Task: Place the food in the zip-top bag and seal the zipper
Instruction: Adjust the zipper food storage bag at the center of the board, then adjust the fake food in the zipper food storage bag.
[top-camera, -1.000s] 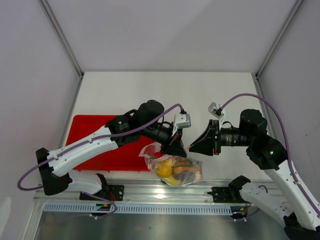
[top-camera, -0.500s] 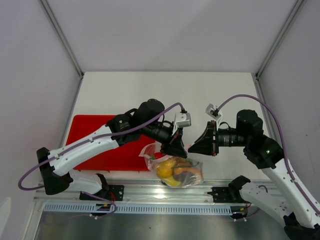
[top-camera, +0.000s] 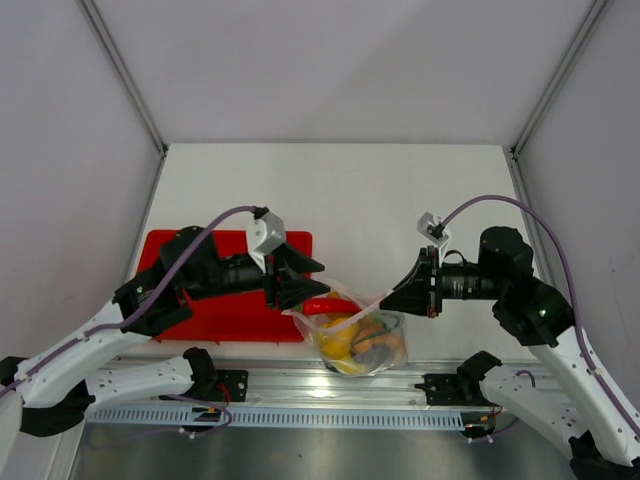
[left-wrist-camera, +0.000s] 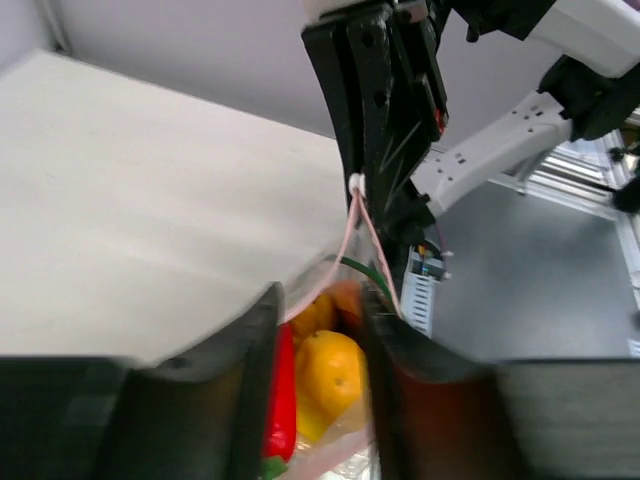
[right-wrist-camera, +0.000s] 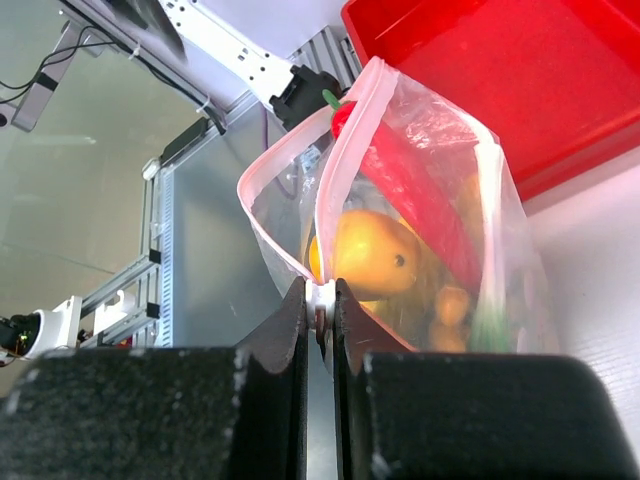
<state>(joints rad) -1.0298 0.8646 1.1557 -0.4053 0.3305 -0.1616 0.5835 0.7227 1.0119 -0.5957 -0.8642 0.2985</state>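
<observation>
Top external: left gripper (top-camera: 298, 287) withdrawn to zip-top bag (top-camera: 385, 332)'s left corner, jaws now parted; food (top-camera: 335, 340) inside bag, red tray (top-camera: 230, 325) just left of bag.
Left wrist: bag mouth gaping.
Right wrist: right gripper (right-wrist-camera: 320, 292) clamped on zipper (right-wrist-camera: 322, 215) at bag's right end; sealing judged pending.

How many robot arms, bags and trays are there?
arms: 2 (left arm, right arm)
bag: 1
tray: 1
total: 4

There, left gripper (top-camera: 305, 280) opened, swung back left over the tray (top-camera: 200, 312), right gripper (top-camera: 386, 299) clamped the pink strip (right-wrist-camera: 345, 140) on the bag (top-camera: 372, 338).
</observation>
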